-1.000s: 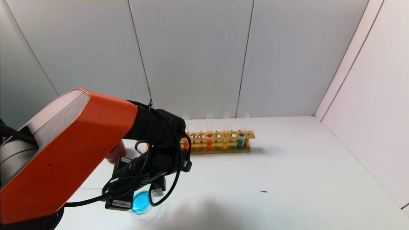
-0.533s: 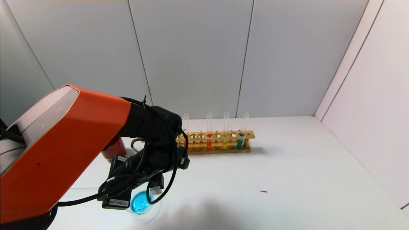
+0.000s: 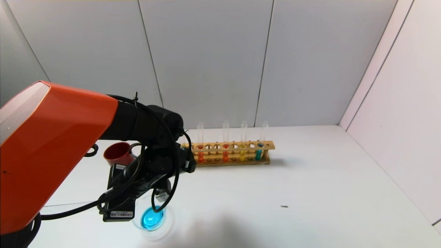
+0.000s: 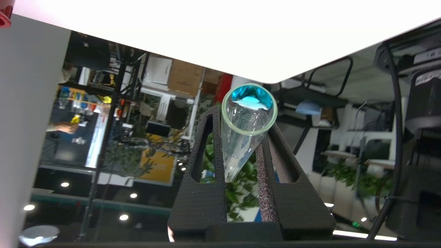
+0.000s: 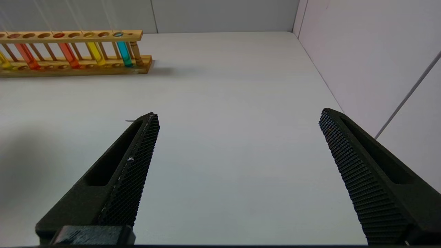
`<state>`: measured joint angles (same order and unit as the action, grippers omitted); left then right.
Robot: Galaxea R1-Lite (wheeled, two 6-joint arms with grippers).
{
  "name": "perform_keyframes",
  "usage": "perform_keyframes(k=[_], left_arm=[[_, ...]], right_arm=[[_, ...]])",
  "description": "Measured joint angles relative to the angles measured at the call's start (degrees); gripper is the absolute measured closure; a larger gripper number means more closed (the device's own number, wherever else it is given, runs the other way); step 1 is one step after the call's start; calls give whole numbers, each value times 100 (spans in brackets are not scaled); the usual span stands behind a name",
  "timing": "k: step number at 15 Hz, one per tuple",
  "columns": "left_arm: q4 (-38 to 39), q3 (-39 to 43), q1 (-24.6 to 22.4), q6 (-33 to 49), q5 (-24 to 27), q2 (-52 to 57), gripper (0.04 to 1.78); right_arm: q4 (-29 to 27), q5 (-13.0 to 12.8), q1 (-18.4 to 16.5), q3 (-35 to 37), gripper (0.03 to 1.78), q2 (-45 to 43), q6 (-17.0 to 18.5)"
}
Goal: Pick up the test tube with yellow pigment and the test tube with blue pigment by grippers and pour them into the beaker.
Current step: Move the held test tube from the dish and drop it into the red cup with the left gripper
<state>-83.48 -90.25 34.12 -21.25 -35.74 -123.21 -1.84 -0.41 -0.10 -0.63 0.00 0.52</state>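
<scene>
The left gripper [image 4: 241, 137] is clamped on a glass test tube [image 4: 245, 127], its mouth tipped over the beaker [image 3: 150, 218], which holds blue liquid near the table's [image 3: 310, 193] front edge. In the head view the arm hides the tube. The right gripper [image 5: 239, 137] hangs spread wide above bare table. The wooden rack [image 3: 231, 154] still holds a yellow tube [image 3: 243, 142] and a blue tube [image 3: 261, 141].

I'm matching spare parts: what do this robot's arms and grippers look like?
The left arm has an orange shell, a black wrist looped with black cables and a barcode label. The left gripper and right gripper have black, tapered, slotted fingers with textured pads.
</scene>
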Motion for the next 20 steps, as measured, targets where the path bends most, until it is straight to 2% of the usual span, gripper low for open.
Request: perform_keyframes(k=[8,20], left_arm=[[1193,28,-59,1764,675,88,151],[2968,825,-297,2554,1012,1735,151]], right_arm=[[0,-2,0,0,11,0,0],[2,-2,2,0,11,0,0]])
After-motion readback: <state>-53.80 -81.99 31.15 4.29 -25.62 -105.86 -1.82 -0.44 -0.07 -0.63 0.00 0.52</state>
